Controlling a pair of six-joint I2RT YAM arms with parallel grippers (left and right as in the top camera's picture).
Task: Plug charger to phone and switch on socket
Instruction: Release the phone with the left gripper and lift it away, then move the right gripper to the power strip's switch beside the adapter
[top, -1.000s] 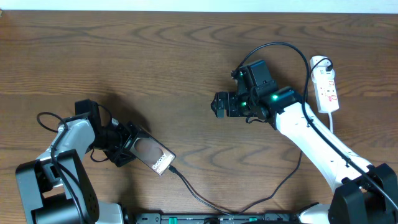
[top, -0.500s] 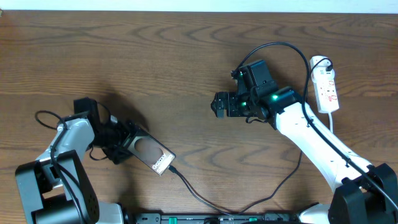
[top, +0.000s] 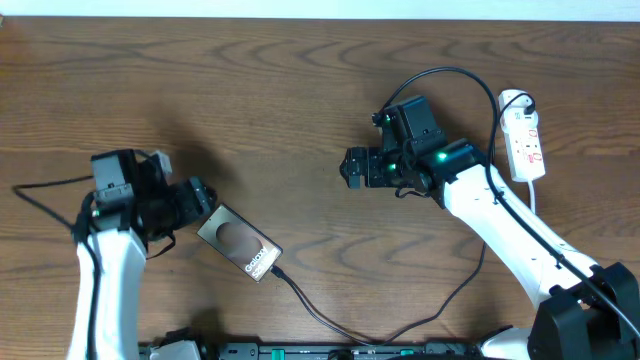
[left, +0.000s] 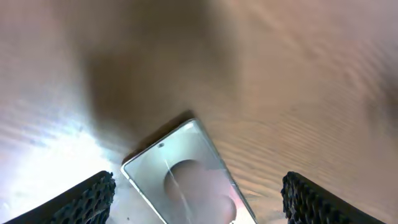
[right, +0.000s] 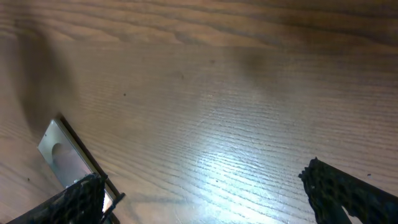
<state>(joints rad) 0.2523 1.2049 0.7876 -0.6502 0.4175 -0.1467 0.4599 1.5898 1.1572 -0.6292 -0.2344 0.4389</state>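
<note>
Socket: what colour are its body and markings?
The socket is white with red markings; the overhead view shows it best.

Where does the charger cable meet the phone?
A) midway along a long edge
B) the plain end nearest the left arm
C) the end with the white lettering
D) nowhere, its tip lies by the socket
C: in the overhead view the charger runs up to the lower-right end of the phone, the end that carries the white lettering.
</note>
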